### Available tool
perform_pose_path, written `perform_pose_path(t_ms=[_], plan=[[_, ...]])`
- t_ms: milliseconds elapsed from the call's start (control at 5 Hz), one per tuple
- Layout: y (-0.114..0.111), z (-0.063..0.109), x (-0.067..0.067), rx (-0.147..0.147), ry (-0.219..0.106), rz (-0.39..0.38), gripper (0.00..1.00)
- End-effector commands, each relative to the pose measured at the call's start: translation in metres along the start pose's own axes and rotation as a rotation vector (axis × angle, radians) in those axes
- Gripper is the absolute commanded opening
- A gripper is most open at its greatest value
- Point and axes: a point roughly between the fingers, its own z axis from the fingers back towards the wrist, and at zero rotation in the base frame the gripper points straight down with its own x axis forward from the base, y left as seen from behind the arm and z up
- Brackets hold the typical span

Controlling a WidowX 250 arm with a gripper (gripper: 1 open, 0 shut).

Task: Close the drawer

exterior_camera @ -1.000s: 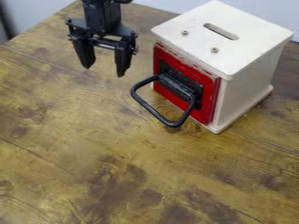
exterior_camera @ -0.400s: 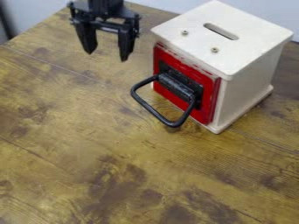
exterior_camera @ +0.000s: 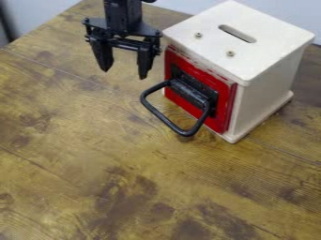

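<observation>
The surface is a wooden tabletop (exterior_camera: pixel 113 178) with a brown, mottled grain and darker knots and blotches, most of them toward its near part and its right side. Its far left edge runs slantwise across the upper left corner of the view, and beyond that edge a pale grey-white area shows, too little of it to identify.

A pale wooden cube casing (exterior_camera: pixel 266 84) stands upright on the tabletop, toward the far right, turned at an angle to the camera. Its top carries a dark slot (exterior_camera: pixel 237 34) and two small round metal fittings, one near the front left corner of the top and one near the front edge. Nothing stands between the gripper and the front of the casing.

The drawer (exterior_camera: pixel 221 112) sits in the front of the casing, its red face roughly level with the casing's front. A black front plate is mounted on the red, and a large black wire loop handle (exterior_camera: pixel 160 118) juts out from it, over the tabletop.

The black gripper (exterior_camera: pixel 124 67) hangs above the tabletop at the far side, left of the casing. Its two fingers point down and are spread wide apart, with nothing between them. The drawer and its handle lie to the right of the gripper and nearer the camera, the loop apart from the fingers.
</observation>
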Motion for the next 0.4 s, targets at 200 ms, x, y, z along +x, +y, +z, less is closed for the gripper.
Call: perform_pose_path(t_ms=[200], plan=[[-0.0137,0.0176,-0.0036,-0.010,-0.044,-0.036,1.00]])
